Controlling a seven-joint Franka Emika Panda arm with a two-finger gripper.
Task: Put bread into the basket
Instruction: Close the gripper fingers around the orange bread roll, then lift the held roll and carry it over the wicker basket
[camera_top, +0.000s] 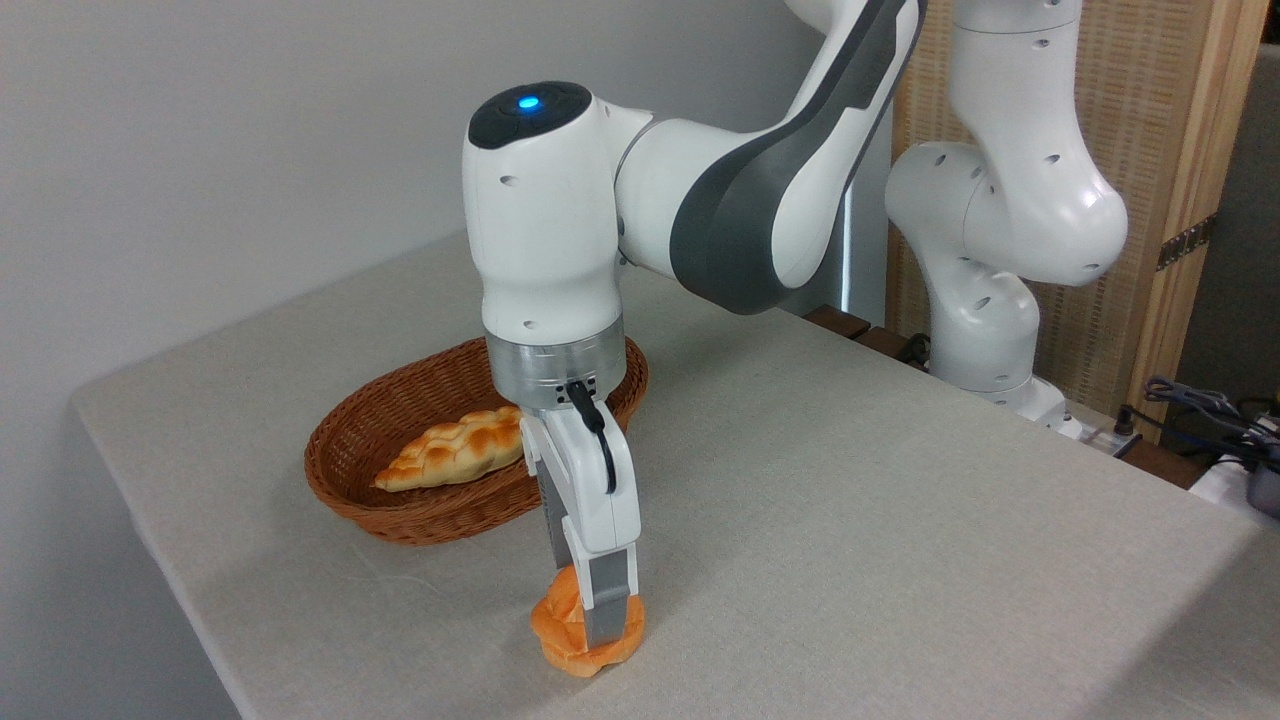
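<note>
Near the front edge of the table (850, 520), I have the gripper (597, 625) down on the bread (563, 628), a small orange-brown bun that sits on the cloth or only just clear of it; I cannot tell which from this angle. The fingers (606, 608) point straight down and one grey pad lies flat against the side of the bun facing me, but I cannot tell whether they are closed on it, since the far finger is hidden behind the near one and I cannot confirm contact there. The basket (420, 515) stands behind and to the left, near but apart from the bun, with a long braided loaf (455, 450) already lying in it. My first worry is the grip itself: the bun looks soft and lumpy, and if pinched toward one side, it may roll or squeeze out of the fingers as I lift. The second is the table edge, which is close; a dropped bun could bounce off the front. The third is the basket rim: if I carry too low, the bun or the fingers could clip the wicker and shove the basket back. Lastly, setting down on the loaf could leave the bun perched there, ready to tumble out.
</note>
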